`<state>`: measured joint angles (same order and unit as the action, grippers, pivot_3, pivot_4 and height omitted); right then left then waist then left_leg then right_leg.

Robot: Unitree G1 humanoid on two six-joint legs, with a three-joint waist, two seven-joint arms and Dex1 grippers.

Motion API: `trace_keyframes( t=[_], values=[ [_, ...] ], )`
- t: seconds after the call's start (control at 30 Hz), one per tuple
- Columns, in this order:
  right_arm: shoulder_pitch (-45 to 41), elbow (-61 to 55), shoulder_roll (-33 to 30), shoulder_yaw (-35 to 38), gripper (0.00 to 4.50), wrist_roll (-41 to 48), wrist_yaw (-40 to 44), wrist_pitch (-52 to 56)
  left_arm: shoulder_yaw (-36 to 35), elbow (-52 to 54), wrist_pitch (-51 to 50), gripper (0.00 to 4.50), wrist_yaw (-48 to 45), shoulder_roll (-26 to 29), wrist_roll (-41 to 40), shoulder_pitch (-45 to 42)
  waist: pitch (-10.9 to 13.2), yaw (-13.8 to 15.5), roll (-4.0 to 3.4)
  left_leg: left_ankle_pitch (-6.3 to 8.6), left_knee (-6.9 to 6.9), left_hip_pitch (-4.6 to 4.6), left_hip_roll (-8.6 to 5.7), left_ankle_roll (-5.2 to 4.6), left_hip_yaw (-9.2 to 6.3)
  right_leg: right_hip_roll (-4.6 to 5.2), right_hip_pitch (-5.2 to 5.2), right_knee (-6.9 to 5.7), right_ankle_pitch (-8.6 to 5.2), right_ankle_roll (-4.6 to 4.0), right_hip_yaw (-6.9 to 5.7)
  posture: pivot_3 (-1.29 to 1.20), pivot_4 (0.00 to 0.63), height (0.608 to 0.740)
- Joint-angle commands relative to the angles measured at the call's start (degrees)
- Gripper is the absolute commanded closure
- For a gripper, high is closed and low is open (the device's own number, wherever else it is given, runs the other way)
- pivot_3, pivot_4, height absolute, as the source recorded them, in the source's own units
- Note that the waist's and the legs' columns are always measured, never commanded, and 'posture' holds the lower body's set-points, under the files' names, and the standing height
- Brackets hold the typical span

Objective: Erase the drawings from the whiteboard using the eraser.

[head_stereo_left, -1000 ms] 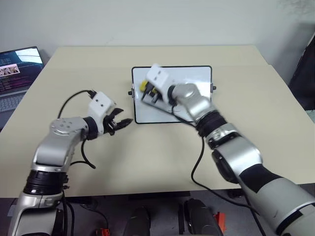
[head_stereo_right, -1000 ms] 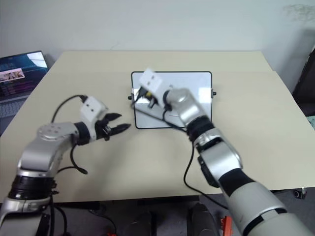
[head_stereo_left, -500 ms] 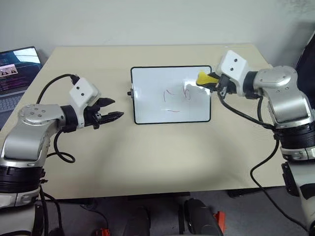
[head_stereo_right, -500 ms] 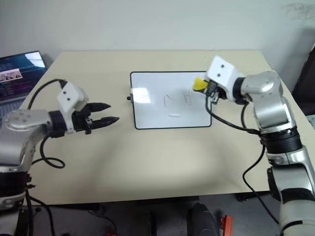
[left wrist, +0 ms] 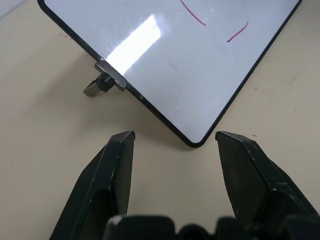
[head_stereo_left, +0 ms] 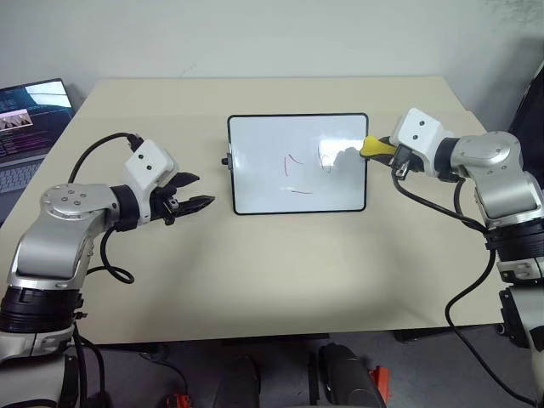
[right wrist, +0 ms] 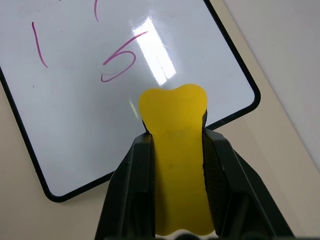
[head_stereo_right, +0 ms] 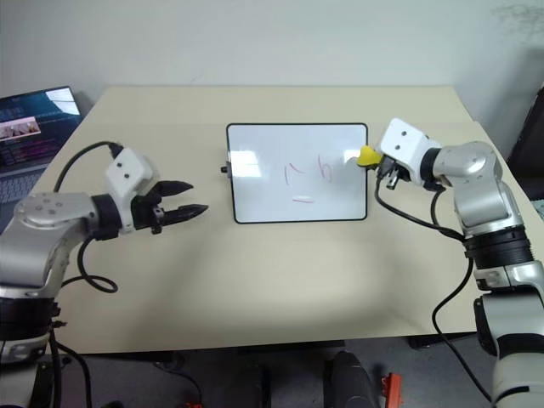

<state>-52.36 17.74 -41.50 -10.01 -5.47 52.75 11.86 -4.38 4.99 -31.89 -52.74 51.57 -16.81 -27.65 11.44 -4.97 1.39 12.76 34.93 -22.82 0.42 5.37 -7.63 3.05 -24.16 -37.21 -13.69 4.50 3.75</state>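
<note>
Laptop [head_stereo_left: 30,127] far left, off whiteboard [head_stereo_left: 255,183].

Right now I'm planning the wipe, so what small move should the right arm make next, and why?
Probably bring the eraser down onto the nearest of the drawings. The right gripper holds it above the whiteboard edge, and the reddish strokes are still unwiped.

So the right gripper [head_stereo_left: 380,147] swung way out — a second ago it sat over the left part of the whiteboard [head_stereo_left: 255,183], now it hangs just off the right edge, eraser [head_stereo_left: 374,146] clamped in its jaws. That uncovers the drawings [head_stereo_left: 306,166] (red squiggles, unwiped). Left arm pulled back a touch.
</note>
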Motion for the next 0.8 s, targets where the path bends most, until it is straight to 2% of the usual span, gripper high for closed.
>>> trace_keyframes(
  t=[0.03,0.2,0.8],
  values=[
    [-2.1,-0.93,0.09,2.54,3.54,0.9,-1.2,0.51,-1.04,1.6,2.08,1.71,1.01,-0.07,0.52,-1.53,0.0,0.02,0.0,0.0,0.0,0.0,0.0,0.0,-0.01,0.0,0.0,0.0,0.0,0.0,-0.01,0.0,0.15,0.74],
    [-4.08,-0.83,2.08,4.89,3.54,2.37,-4.27,4.81,-2.2,-0.63,4.99,1.71,4.73,-2.4,1.36,-5.47,0.0,0.15,0.0,0.0,0.03,-0.01,0.0,0.0,-0.02,0.0,0.0,0.0,0.01,-0.01,-0.01,0.0,0.15,0.74],
    [-4.45,-2.42,3.54,6.19,3.54,3.9,-6.12,6.86,-1.4,-0.05,7.69,1.71,1.57,-3.85,-0.48,-7.04,0.0,0.07,0.0,0.0,0.03,0.0,0.0,0.0,-0.01,0.0,0.0,-0.05,0.03,-0.02,-0.01,0.0,0.15,0.74]
  ],
)
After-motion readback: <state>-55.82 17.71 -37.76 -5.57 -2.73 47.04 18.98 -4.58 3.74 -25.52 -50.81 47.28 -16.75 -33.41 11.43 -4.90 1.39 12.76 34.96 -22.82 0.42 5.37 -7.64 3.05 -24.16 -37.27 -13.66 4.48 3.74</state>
